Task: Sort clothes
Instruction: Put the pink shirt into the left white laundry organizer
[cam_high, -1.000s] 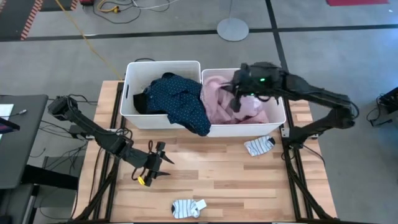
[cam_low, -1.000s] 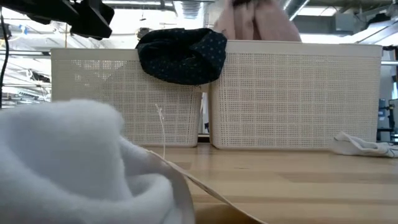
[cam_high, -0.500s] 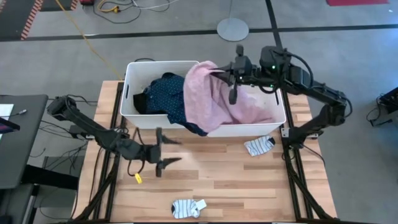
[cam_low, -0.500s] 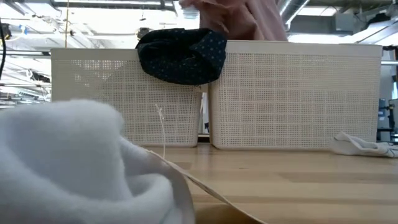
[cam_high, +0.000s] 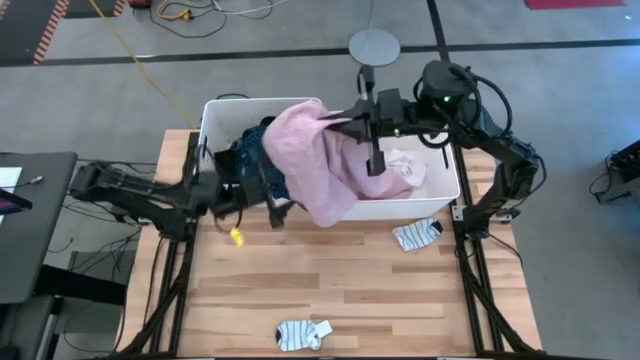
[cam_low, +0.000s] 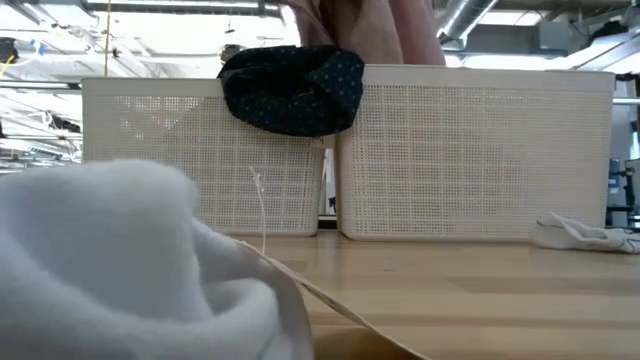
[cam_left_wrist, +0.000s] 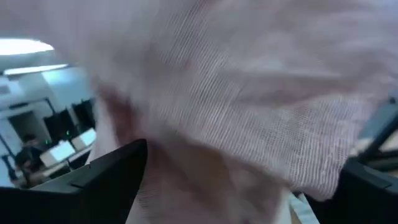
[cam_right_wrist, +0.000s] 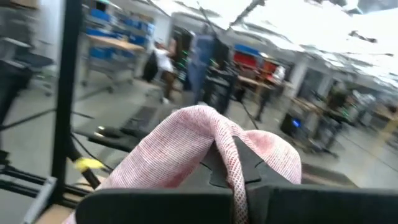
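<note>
Lifting soft pink top (cam_high: 318, 165) clear of right white plastic bin (cam_high: 440, 200), right hand (cam_high: 372, 128) clenched on its fabric, garment draping across both bins. Reaching in from tabletop side, left hand (cam_high: 262, 190) spread wide beneath hanging hem; next calling, by judgement, for carrying it over left white plastic bin (cam_high: 210, 150) before letting go.

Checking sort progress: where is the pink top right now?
In the high view the pink top hangs from the right end effector, draped over the divide between the two bins.

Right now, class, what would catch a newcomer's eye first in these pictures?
The pink top, lifted by the right gripper and draped across both white bins. Next, the left gripper, open at the front of the left bin, right under that cloth. Then two socks on the table, one near the front edge.
</note>
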